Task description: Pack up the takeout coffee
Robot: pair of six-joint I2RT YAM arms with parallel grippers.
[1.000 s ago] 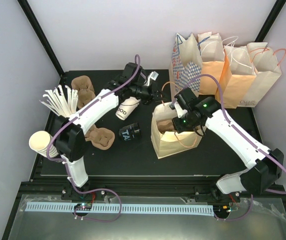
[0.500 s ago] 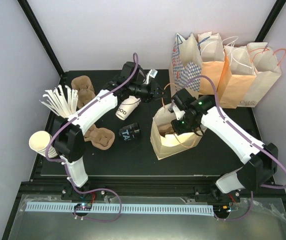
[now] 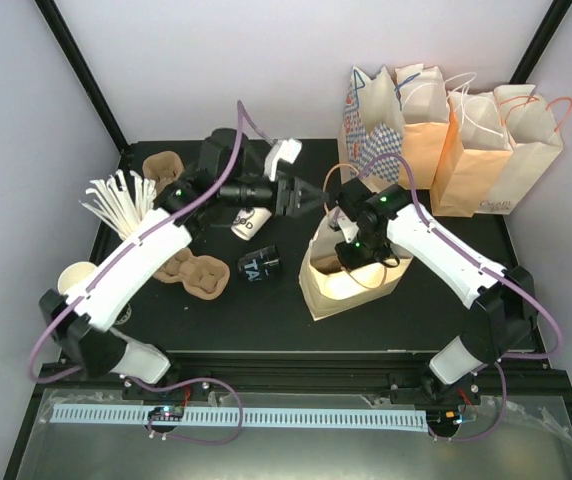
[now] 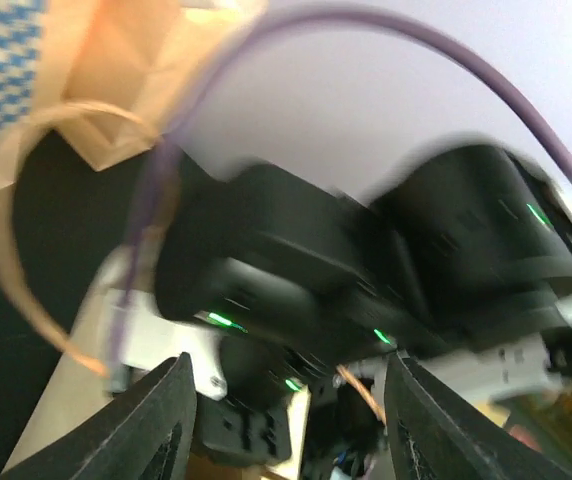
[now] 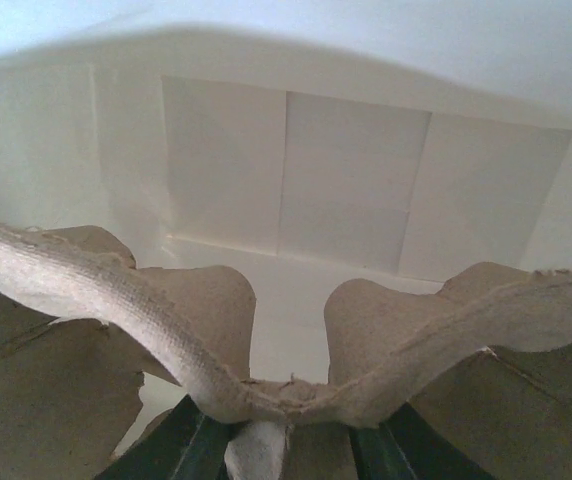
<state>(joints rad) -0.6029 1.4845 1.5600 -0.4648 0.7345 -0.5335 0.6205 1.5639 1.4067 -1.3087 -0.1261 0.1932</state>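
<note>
Black tabletop (image 3: 266, 320) carries the takeout coffee (image 3: 250, 223) on its side, long axis slanting, below and to the left of your left pincer (image 3: 306, 195), the nearer one, jaws spread and empty; your right pincer (image 5: 286, 445), down in the paper bag (image 3: 316, 295), clamps a pulp carrier (image 5: 96, 380).

Black cup (image 3: 259, 266): "TA" legible. White cup (image 3: 249, 223): partial "oo".

Black cup (image 3: 259, 266), white straws (image 3: 116, 200), cream cups (image 3: 72, 277)
</note>
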